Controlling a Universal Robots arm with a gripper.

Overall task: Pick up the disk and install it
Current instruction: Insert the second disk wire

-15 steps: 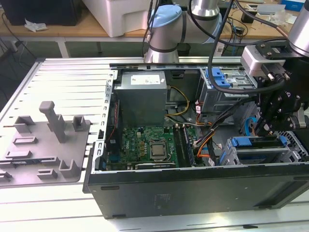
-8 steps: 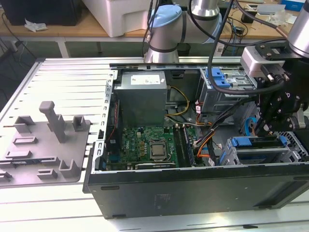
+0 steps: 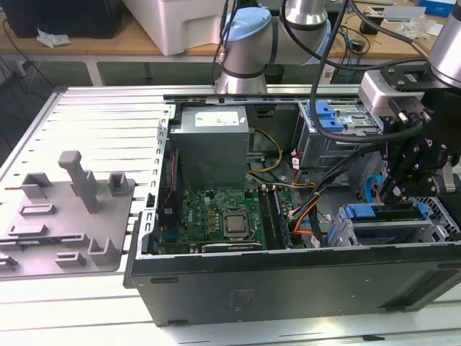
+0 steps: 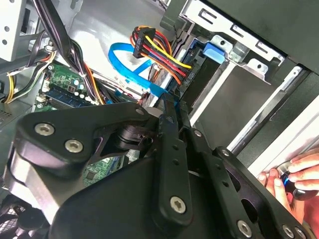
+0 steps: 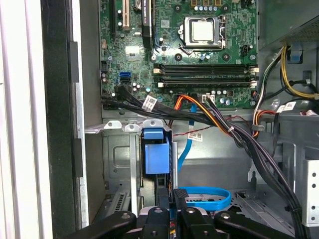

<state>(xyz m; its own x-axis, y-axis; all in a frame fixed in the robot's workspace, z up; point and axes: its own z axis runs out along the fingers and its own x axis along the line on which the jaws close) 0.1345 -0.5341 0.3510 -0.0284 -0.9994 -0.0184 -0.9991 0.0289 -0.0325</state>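
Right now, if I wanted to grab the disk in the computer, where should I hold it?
Probably the disk by its blue end, which pokes out of the metal cage. It stands on edge in its slot, so come straight in from the computer's open side and pinch the two flat faces.

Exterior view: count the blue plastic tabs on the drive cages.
3. One blue tab tops the far cage beside the power supply; the other two sit on the near cage. The arm may hide more.
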